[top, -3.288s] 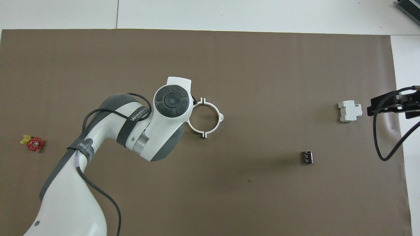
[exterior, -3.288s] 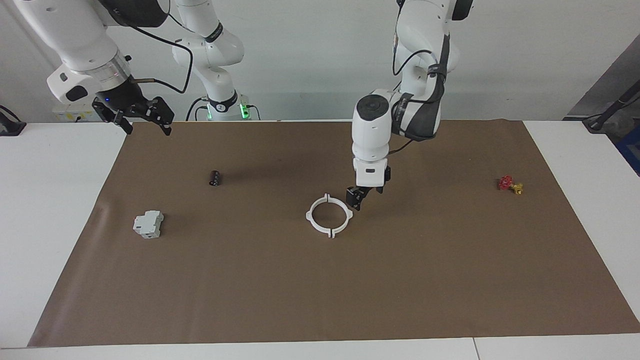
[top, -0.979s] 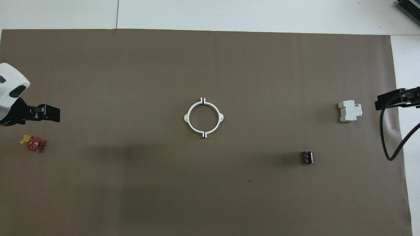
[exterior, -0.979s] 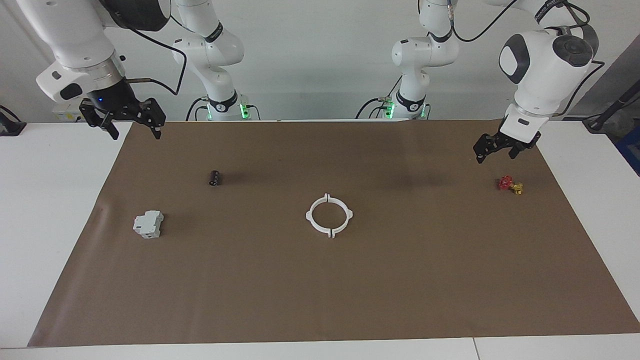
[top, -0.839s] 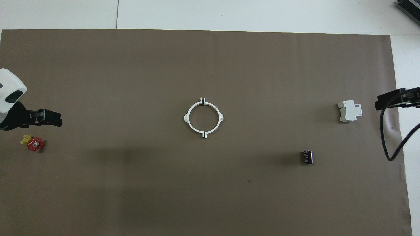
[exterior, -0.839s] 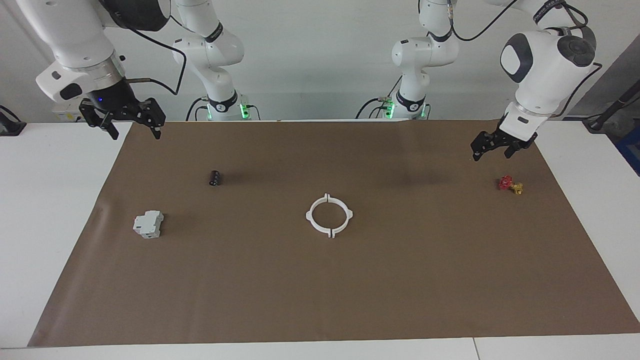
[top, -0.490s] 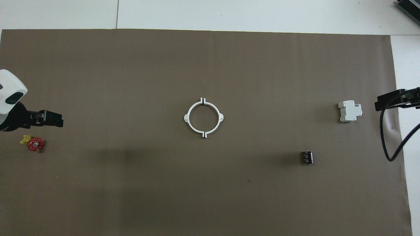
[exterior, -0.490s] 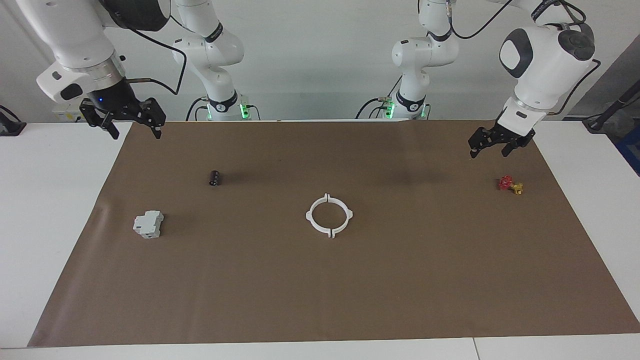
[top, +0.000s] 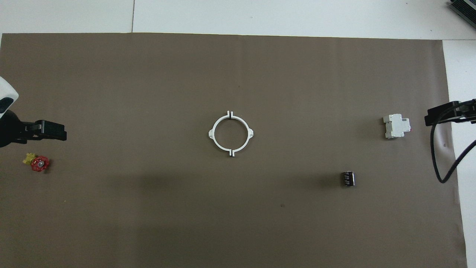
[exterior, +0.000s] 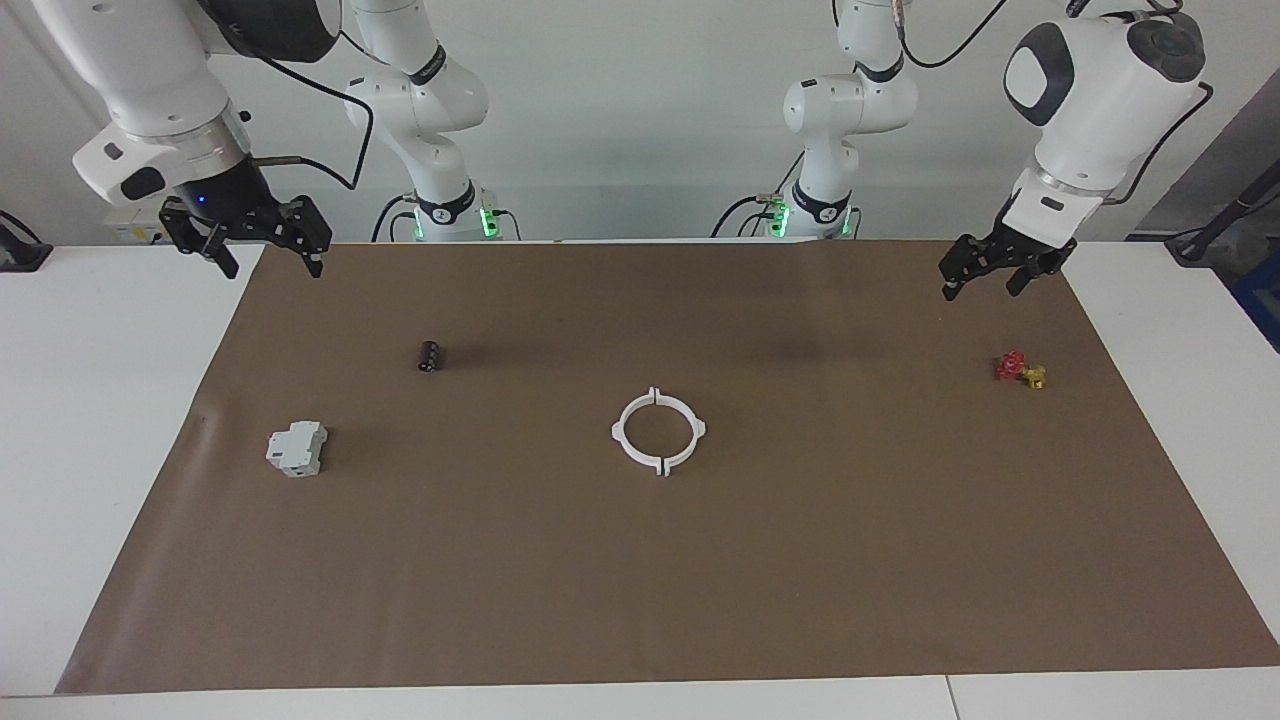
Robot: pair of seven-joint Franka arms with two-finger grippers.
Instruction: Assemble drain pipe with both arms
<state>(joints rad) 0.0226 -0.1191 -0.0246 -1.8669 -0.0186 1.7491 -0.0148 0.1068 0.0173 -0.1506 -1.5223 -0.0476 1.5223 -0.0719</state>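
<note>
Brown paper sheet (exterior: 640, 560) spread flat over white table (exterior: 110, 400); plain pale wall at the robots' end.

In facing-view order, starting at the right arm's end of the table:

- Right gripper (exterior: 265, 262) (top: 442, 113): raised over the sheet's edge at the corner nearest the robots. Fingers spread wide apart, nothing between them, touching nothing.
- Grey-white block (exterior: 297, 449) (top: 397, 126): flat on the sheet, well apart from the gripper.
- Small black cylinder (exterior: 429, 356) (top: 348, 178): on its side, nearer to the robots than the block.
- Drain pipe (exterior: 658, 431) (top: 231, 134): at mid-sheet, flat. Two white half-rings set end to end as one ring; narrow seams visible at the joints nearest to and farthest from the robots. No contact with either gripper.
- Left gripper (exterior: 985, 282) (top: 52, 130): raised over the sheet near the left arm's end. Fingers parted, holding nothing.
- Red and yellow valve (exterior: 1020, 369) (top: 36, 162): on the sheet near that gripper, not touched.
</note>
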